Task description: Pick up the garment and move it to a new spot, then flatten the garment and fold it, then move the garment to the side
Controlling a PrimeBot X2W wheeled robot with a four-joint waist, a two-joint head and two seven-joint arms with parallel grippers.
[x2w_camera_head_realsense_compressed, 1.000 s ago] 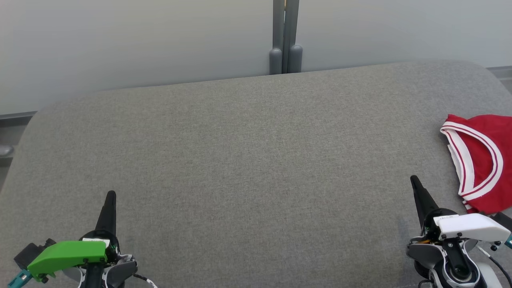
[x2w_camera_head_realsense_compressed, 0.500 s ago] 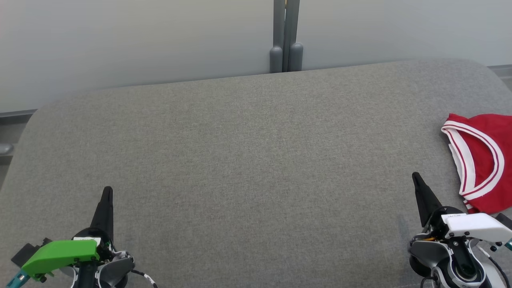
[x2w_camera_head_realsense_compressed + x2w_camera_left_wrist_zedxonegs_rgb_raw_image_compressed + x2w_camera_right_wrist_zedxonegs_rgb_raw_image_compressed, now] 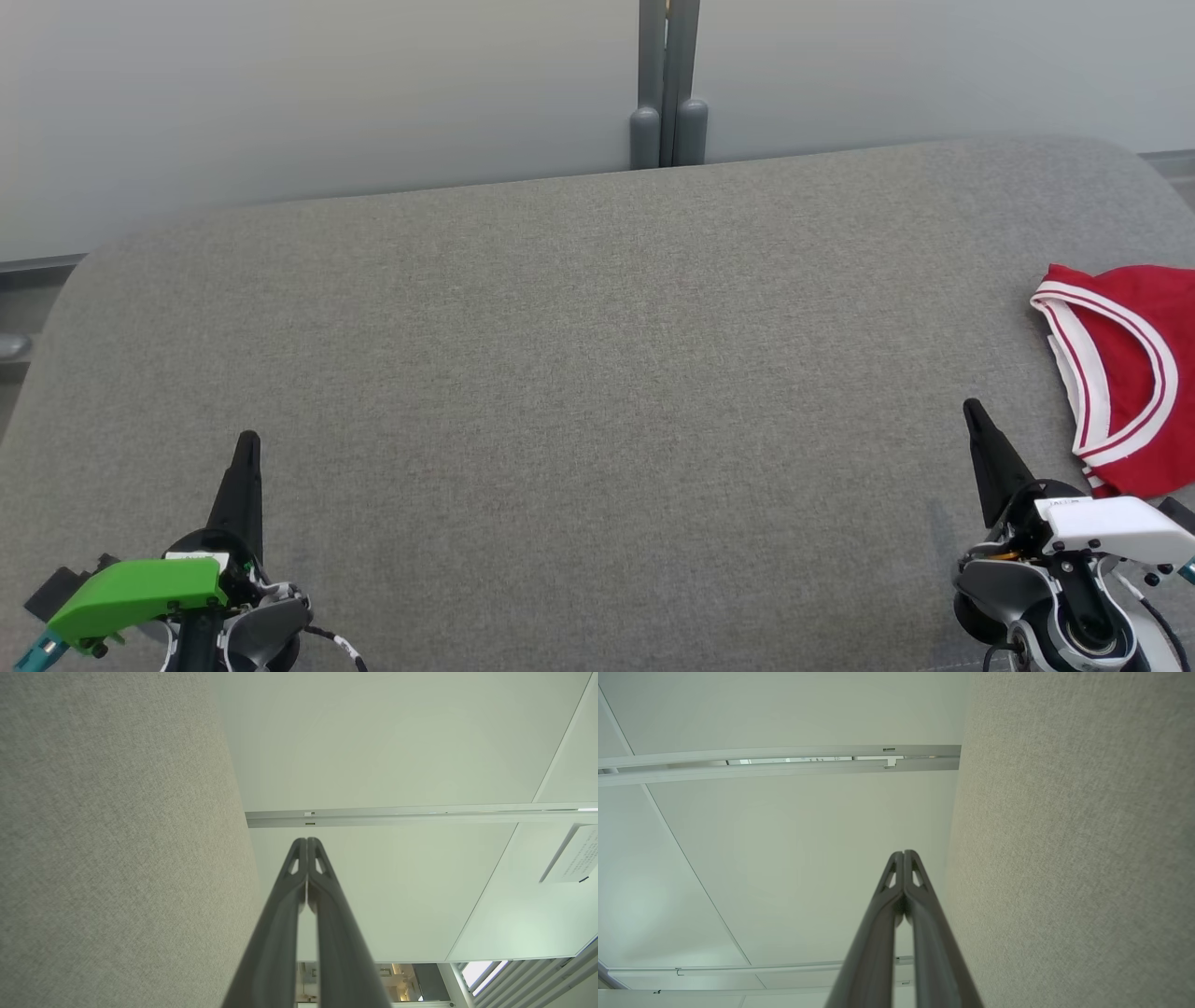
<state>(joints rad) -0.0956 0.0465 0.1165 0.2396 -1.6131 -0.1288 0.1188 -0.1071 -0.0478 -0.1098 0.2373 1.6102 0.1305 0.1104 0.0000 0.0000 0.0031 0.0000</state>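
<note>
Two closed, empty grippers: left gripper (image 3: pixel 247 441) near left, right gripper (image 3: pixel 972 409) near right, over the cushion (image 3: pixel 597 355). The shirt (image 3: pixel 1120 383) lies at the right edge.

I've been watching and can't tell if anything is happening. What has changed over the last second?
Very little. The left claw has drifted slightly to the left in the head view; the right claw has barely moved. Nothing was grabbed or let go. Both claws stay shut and empty over the grey cushion, and the red garment lies untouched at its right edge.
</note>
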